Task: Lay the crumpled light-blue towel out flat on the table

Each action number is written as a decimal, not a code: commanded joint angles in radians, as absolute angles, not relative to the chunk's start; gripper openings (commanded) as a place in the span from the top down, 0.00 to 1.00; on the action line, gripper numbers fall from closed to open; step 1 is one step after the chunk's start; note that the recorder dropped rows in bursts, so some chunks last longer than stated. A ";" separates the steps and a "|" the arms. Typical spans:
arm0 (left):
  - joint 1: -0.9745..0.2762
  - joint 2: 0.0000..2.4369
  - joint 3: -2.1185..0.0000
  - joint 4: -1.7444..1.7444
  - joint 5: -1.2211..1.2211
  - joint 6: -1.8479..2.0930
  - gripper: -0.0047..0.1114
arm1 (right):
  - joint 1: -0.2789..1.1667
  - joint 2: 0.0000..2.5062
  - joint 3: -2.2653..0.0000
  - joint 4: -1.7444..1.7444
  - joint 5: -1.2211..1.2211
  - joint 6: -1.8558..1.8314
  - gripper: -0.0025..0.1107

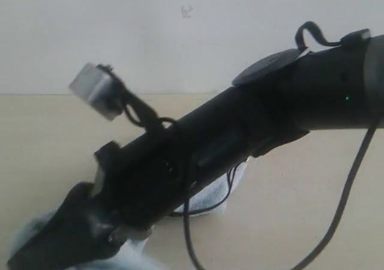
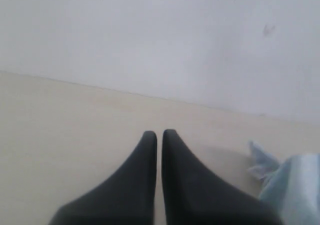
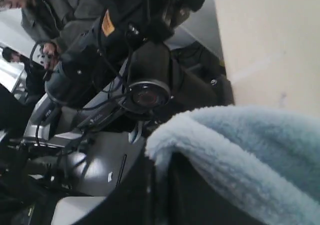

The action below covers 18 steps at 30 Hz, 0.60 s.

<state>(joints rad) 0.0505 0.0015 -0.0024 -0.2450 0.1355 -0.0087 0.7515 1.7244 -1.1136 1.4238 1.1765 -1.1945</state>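
Observation:
The light-blue towel point(image 1: 211, 193) lies crumpled on the beige table point(image 1: 48, 138), mostly hidden under my right arm point(image 1: 252, 120), which reaches across to the lower left. In the right wrist view a plush fold of the towel point(image 3: 250, 145) drapes over my right gripper point(image 3: 161, 169), which is shut with the cloth pinched between its fingers. My left gripper point(image 2: 159, 133) is shut with nothing in it, well above the bare table point(image 2: 60, 135). An edge of the towel point(image 2: 295, 185) lies off to its side, apart from it. The left gripper does not show in the exterior view.
A plain white wall point(image 1: 180, 36) stands behind the table. Black cables point(image 1: 342, 210) hang from the right arm over the table. Past the table's edge, the right wrist view shows the robot's base with a camera lens point(image 3: 147, 95) and a person point(image 3: 50, 5).

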 commanded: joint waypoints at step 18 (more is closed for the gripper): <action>0.047 0.000 0.000 -0.412 0.137 -0.077 0.93 | 0.905 2.048 -1.542 1.440 0.390 -1.142 0.64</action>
<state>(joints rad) 0.0505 0.0015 -0.0024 -0.4039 0.1362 -0.0498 0.9020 2.0475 -1.5300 1.4582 0.3525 -1.1415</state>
